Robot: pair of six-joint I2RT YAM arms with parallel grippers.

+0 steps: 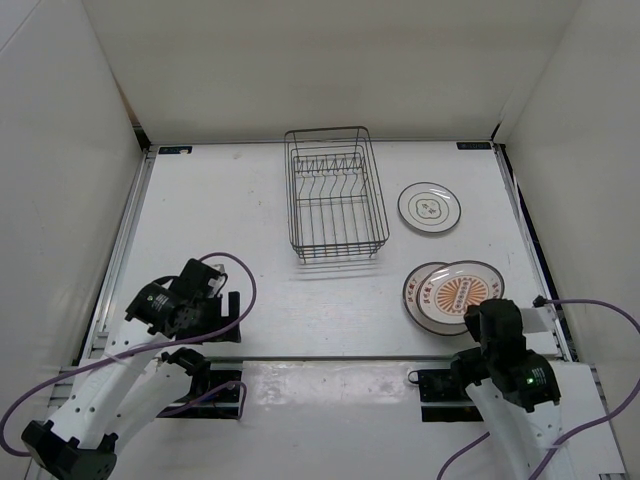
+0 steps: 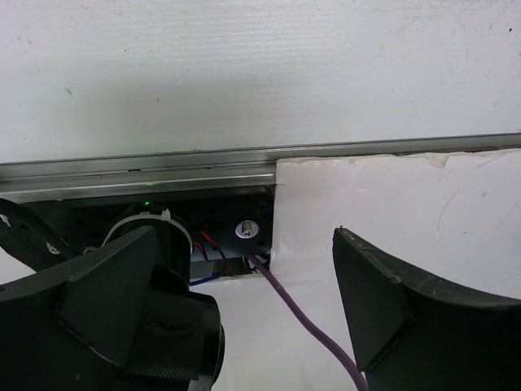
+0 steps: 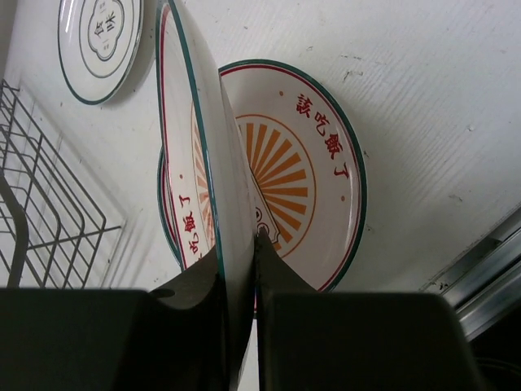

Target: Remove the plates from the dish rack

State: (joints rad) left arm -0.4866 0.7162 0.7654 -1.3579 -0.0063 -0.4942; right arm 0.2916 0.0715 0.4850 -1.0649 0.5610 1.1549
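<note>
The dark wire dish rack (image 1: 335, 195) stands mid-table with no plate showing in it; its corner shows in the right wrist view (image 3: 41, 204). The grey-ringed plate (image 1: 430, 208) lies flat to its right, also seen from the right wrist (image 3: 102, 41). My right gripper (image 1: 486, 313) (image 3: 240, 252) is shut on the near rim of the orange sunburst plate (image 1: 468, 292) (image 3: 224, 147), held tilted and edge-on over the plate with reddish marks (image 1: 418, 295) (image 3: 313, 163), which lies flat. My left gripper (image 1: 228, 305) (image 2: 244, 236) is open and empty at the near left.
White walls enclose the table on three sides. A metal rail (image 1: 330, 358) runs along the near edge, and another (image 1: 528, 250) runs along the right side. Purple cables (image 2: 301, 318) (image 1: 600, 310) loop by both arm bases. The left arm's base mount (image 2: 244, 232) sits just below the left gripper.
</note>
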